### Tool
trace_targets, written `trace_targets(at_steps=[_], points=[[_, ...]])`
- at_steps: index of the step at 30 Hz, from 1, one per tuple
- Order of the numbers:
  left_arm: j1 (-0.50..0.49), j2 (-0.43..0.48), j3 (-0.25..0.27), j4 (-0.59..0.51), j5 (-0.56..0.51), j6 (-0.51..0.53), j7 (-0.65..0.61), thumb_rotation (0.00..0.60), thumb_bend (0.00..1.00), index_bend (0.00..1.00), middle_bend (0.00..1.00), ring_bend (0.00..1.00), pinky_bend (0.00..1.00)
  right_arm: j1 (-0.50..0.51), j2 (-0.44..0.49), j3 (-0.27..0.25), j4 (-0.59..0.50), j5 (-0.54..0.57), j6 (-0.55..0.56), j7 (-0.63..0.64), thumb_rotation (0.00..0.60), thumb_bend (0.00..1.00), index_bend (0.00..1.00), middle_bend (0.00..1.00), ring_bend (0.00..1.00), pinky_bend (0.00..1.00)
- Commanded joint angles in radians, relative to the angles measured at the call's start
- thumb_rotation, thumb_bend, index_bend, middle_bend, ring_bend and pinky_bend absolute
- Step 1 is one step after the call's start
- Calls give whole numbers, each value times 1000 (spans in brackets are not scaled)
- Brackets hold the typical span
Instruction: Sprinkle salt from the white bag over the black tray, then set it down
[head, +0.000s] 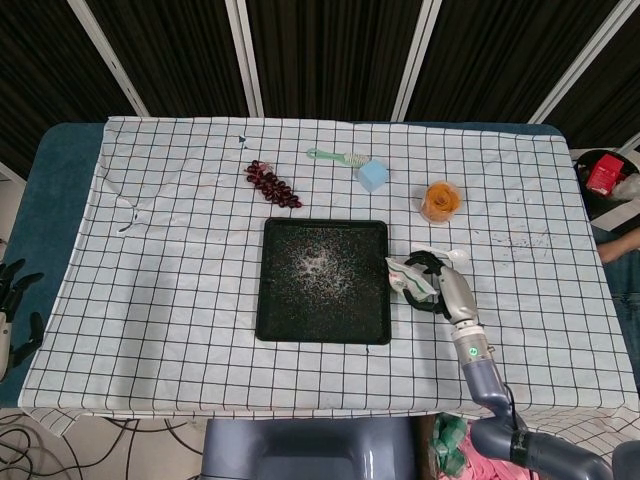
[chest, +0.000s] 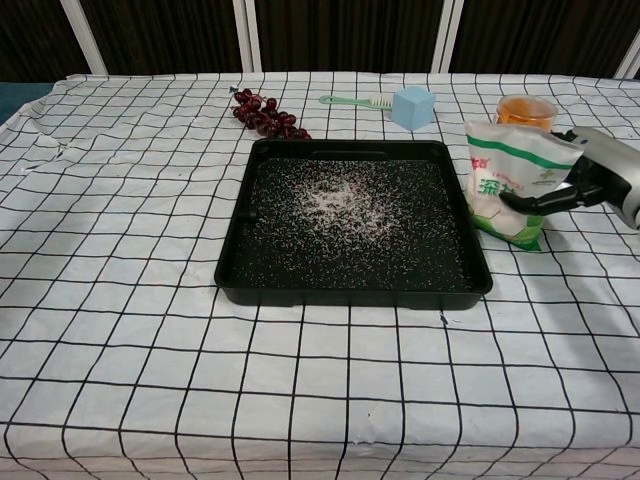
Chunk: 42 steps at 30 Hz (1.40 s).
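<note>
Salt is seen scattered over the black tray (chest: 352, 290); the white bag (chest: 511, 183), upright beside it, is gripped by the right robot hand (chest: 585, 180), release pending.

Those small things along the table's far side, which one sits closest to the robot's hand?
The orange cup, just behind the right hand; the blue cube, green brush and grapes lie farther left.

A table (head: 170, 300) under a white cloth with a black grid carries a few loose items along its far side. At about 11 o'clock lies a bunch of dark red grapes (head: 272, 184). Toward 12 o'clock a green brush (head: 338, 156) rests just beside a light blue cube (head: 373, 175). At about 1 o'clock stands an orange cup (head: 441, 200). A white spoon (head: 447, 254) lies nearer, at about 3 o'clock.
</note>
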Motion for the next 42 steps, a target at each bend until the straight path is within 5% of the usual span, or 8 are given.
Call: trace_targets(at_steps=[1,18,30,36,42], points=[[0,0,0,0,0,0,1,600,610,209,57,0,0,-6,14,0,-19,-5,6,-7,600,264,327,193,215,279],[-1,-1,1,1,-1,-2,5,600,609,209,57,0,0,-52,136,3,-193,-36,65,-28,600,264,294,164,190,255],[-1,-2,0,2,0,-1,6,600,610,209,57,0,0,-81,339,34,-411,-35,83,-86,600,264,286,162,195,255],[-1,-1,-1,2,1,1,2,600,610,209,57,0,0,-104,510,11,-446,-46,77,-245,600,264,261,166,205,255],[-1,1,2,2,9,3,3,600,610,210,56,0,0,-198,537,-78,-403,-163,260,-495,600,263,236,163,203,255]])
